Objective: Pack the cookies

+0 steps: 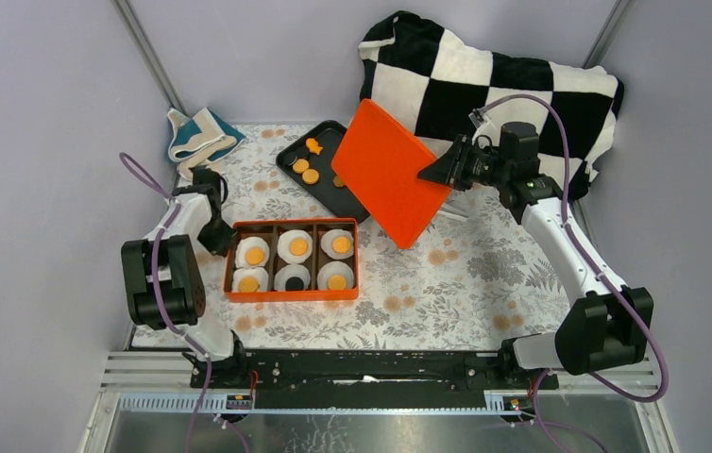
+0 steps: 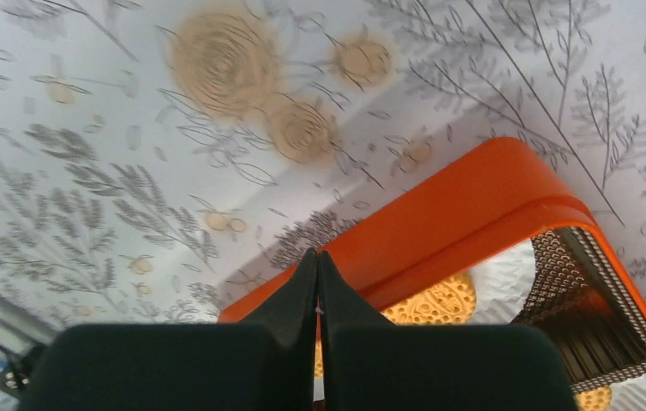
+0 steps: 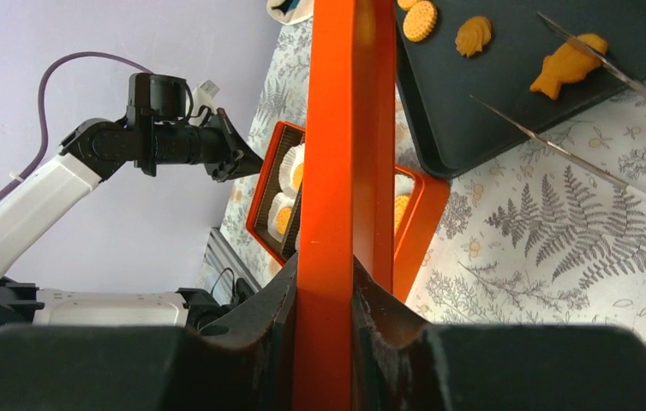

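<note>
Top external view: the table (image 1: 484, 274) carries a fern-and-flower printed cover. A black-and-white checked cushion (image 1: 484, 85) lies at its far right corner.

The orange lid (image 1: 385, 179) is off the table and tilted. Its long axis runs from far left to near right, its far part hangs over the right end of the black tray (image 1: 329, 142), and its near corner points down at the table. The right gripper (image 1: 437, 172) holds the lid at its right edge. In the right wrist view the jaws stand narrow, clamped on the lid's thickness, and the lid shows edge-on, running straight up the frame.

The orange box (image 1: 293, 294) stands left of centre with its long axis parallel to the table's near edge. It has three compartments, each holding two white paper cups (image 1: 282, 241). Five cups contain a round cookie lying flat; the front middle cup shows a dark centre.

The left gripper (image 1: 223, 236) sits at the box's far left corner with its jaws closed together and nothing between them. Contact with the box wall cannot be determined.

A folded cloth (image 1: 199, 137) lies at the far left.

The loose cookies (image 1: 307, 170) lie flat on the tray's left part. The fish-shaped cookie (image 3: 570, 67) lies furthest back; in the right wrist view its long axis runs lower left to upper right.
</note>
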Available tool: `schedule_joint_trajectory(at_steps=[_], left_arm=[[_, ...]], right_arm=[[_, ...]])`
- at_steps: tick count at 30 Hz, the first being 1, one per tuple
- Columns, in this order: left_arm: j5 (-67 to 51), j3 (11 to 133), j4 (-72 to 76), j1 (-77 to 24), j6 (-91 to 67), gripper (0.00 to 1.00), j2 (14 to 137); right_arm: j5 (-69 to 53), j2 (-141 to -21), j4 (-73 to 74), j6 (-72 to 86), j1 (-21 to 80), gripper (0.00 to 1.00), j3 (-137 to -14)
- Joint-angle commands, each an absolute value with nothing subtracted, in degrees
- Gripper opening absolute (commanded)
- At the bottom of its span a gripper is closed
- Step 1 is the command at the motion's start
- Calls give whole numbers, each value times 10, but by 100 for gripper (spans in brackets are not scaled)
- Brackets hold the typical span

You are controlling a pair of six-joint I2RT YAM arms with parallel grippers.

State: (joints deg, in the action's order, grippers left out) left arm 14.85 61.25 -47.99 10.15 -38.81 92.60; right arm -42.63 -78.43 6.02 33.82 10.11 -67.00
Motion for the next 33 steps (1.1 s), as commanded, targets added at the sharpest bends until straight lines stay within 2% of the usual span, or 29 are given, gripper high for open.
schedule_joint_trajectory(at_steps=[1, 7, 13, 17, 20, 23, 25, 28, 33], left_arm=[[40, 588, -434, 75, -386, 0, 939], [13, 603, -423, 17, -414, 0, 940], [-21, 641, -390, -26, -443, 0, 957], [108, 689, -418, -83, -462, 0, 906], [203, 708, -427, -114, -462, 0, 825], [249, 703, -405, -128, -444, 0, 742], [262, 690, -383, -130, -431, 0, 694], [268, 665, -352, -130, -410, 0, 645], [252, 651, -344, -131, -401, 0, 641]], right_arm=[[-432, -750, 95, 296, 102, 0, -715], [-449, -752, 124, 284, 102, 0, -720], [-507, -733, 61, 332, 100, 0, -698], [-589, -747, -65, 434, 100, 0, -684], [-660, -794, -222, 568, 101, 0, -659], [-696, -850, -371, 698, 105, 0, -619], [-704, -876, -413, 736, 106, 0, -598], [-710, -898, -359, 696, 116, 0, -592], [-727, -962, -209, 570, 178, 0, -666]])
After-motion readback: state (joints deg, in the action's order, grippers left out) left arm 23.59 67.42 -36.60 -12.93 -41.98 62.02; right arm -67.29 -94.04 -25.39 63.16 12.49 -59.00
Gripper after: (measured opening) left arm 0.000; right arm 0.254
